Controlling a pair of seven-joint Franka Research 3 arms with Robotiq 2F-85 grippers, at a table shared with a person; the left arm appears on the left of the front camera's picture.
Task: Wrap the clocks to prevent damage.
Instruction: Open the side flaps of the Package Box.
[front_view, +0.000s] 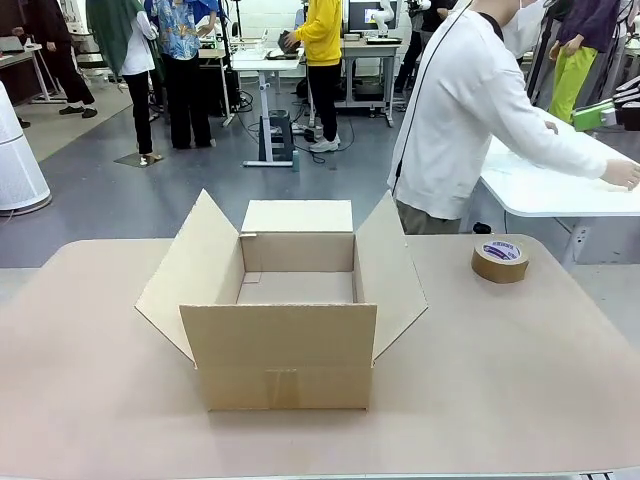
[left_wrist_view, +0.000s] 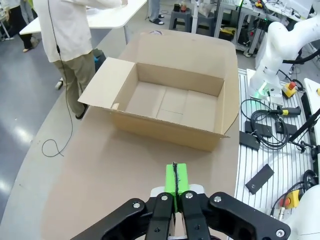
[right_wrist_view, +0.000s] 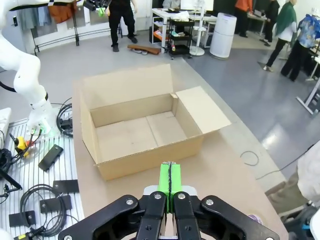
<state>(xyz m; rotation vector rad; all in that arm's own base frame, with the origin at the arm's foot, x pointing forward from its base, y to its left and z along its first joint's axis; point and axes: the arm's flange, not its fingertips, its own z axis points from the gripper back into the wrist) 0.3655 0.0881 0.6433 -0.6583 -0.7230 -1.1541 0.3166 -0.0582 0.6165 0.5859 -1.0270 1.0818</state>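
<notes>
Left fingers (left_wrist_view: 179, 172): the green pads are pressed together with nothing between them. They hang above bare worktop (left_wrist_view: 115, 170).

Right fingers (right_wrist_view: 173, 172): the pads are likewise pressed together and pinch nothing.

Box (front_view: 285, 350): 1 cardboard box stands upright on the worktop, open at the top, with 4 flaps (front_view: 190, 275) open. Its inside shows bare cardboard. In the left wrist view the box (left_wrist_view: 165, 132) lies straight ahead of the left fingers, well apart from them, with a stretch of worktop between. In the right wrist view the box (right_wrist_view: 150, 156) lies straight ahead of the right fingers and nearer to them, though not touching. The 2 sets of fingers face the box from opposite sides.

Tape (front_view: 500, 259): 1 brown roll lies flat on the worktop on the right arm's side of the box, apart from it and near the far edge.

Person (front_view: 470, 110): stands at the far side beyond the tape, turned away from the worktop. 1 hand (front_view: 625, 173) reaches over a white table (front_view: 540, 195).

Cables (left_wrist_view: 265, 125) lie on a slatted surface beside the worktop, off to the side of the left fingers.
</notes>
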